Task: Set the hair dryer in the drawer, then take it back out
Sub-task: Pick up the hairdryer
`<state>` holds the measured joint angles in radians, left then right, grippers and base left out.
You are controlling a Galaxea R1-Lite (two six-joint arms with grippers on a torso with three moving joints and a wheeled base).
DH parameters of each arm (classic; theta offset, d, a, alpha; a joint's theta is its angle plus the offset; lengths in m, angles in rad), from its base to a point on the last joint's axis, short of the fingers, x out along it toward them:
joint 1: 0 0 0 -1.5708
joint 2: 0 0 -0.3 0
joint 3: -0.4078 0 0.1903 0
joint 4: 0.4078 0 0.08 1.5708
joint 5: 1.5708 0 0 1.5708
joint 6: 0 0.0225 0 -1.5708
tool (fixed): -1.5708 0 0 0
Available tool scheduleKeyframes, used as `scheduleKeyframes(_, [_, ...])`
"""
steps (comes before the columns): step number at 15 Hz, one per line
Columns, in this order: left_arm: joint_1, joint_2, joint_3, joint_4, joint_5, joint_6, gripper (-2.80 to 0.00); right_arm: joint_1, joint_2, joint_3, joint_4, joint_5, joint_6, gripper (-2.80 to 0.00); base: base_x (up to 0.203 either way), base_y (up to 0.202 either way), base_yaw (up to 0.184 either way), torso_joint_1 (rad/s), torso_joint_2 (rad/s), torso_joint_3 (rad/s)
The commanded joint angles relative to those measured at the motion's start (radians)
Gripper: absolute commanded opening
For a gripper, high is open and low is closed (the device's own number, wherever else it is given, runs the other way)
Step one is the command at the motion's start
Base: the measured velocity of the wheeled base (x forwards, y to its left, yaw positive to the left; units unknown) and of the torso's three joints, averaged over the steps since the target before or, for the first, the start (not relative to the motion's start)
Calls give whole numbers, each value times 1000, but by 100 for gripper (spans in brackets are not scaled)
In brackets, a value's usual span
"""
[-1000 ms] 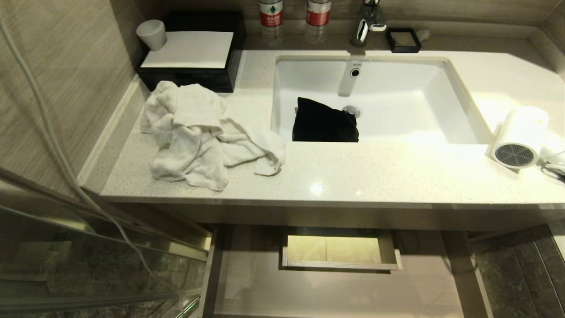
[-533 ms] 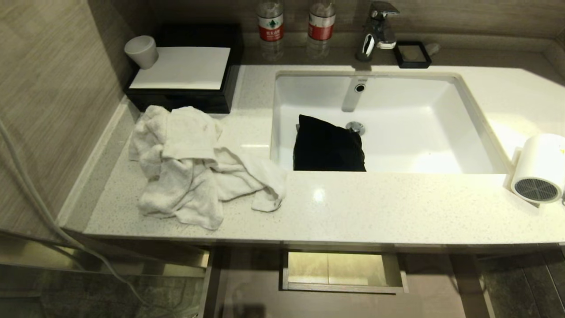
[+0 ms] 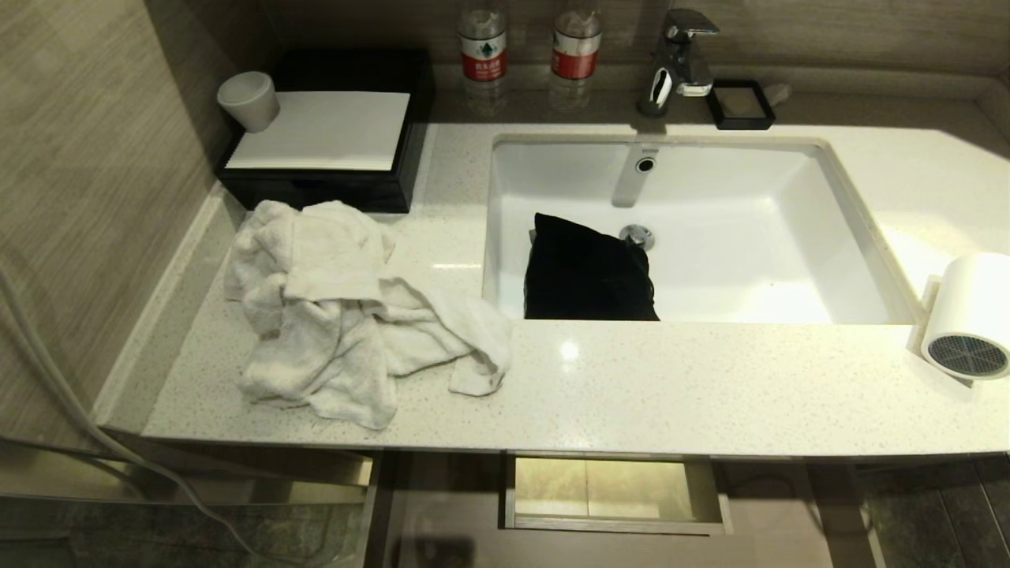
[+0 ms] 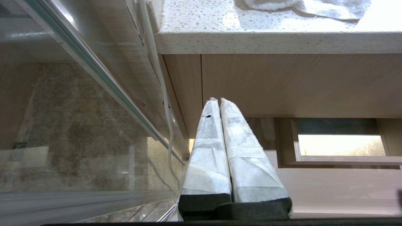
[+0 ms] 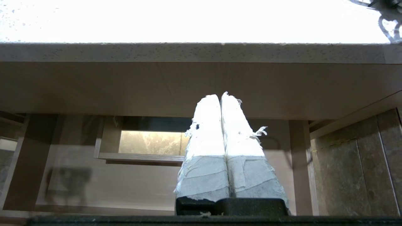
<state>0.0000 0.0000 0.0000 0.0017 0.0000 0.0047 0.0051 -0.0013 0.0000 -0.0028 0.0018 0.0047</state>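
The white hair dryer (image 3: 966, 315) lies on its side at the far right of the speckled countertop (image 3: 671, 386), its dark mesh grille facing the front edge. Below the counter the light-brown drawer (image 3: 777, 513) stands pulled out, with a boxed cut-out (image 3: 611, 489) at its mid-back. Neither arm shows in the head view. My left gripper (image 4: 217, 99) is shut on nothing, low in front of the counter's left part, above the drawer (image 4: 339, 188). Further right, my right gripper (image 5: 220, 95) is also shut and empty, over the drawer (image 5: 125, 185).
A crumpled white towel (image 3: 347, 315) covers the counter's left part. A black pouch (image 3: 588, 272) sits in the sink (image 3: 750, 197). At the back stand a black box (image 3: 323, 130), a cup (image 3: 247, 100), two bottles (image 3: 483, 47) and the faucet (image 3: 671, 55). A glass panel (image 4: 62, 125) borders the left.
The whole head view has shifted: the counter now sits lower in the picture and the hair dryer nearer the right edge. The things themselves have not moved.
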Motion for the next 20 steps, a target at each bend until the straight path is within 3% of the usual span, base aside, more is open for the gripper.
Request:
scheduleKeyframes(1, [0,0,2,0,0,0,-280,1,-2,-8,-1,-4,0,-280,0,0,0,0,0,0])
scheduleKeyframes(3, [0,0,2,0,0,0,-280,1,10,-123,56,-26,-6,-280,0,0,0,0,0,0])
scheduleKeyframes(8, [0,0,0,0,0,0,-280,1,184,-671,554,-75,-128,-280,0,0,0,0,0,0])
scheduleKeyframes(11, [0,0,2,0,0,0,-280,4,420,-876,786,-156,-199,-280,0,0,0,0,0,0])
scheduleKeyframes(14, [0,0,0,0,0,0,-280,14,639,-935,801,-213,-210,-280,0,0,0,0,0,0])
scheduleKeyframes(18, [0,0,2,0,0,0,-280,14,899,-942,653,-222,-185,-280,0,0,0,0,0,0])
scheduleKeyframes(20, [0,0,2,0,0,0,-280,-29,1020,-964,595,-215,-193,-280,0,0,0,0,0,0])
